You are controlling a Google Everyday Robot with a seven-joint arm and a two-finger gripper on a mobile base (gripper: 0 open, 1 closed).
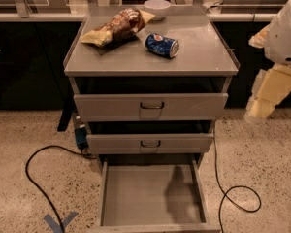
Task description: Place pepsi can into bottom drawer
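Observation:
The pepsi can is blue with a round logo and lies on its side on the grey cabinet top, right of centre. The bottom drawer is pulled fully out; its flat grey floor holds nothing. My gripper is cream-coloured and hangs in the air to the right of the cabinet, level with the top drawer. It is well apart from the can and holds nothing that I can see.
A brown-and-yellow chip bag lies left of the can, and a white bowl stands at the back. The two upper drawers sit slightly out. Black cables trail on the floor on both sides. Dark counters stand behind.

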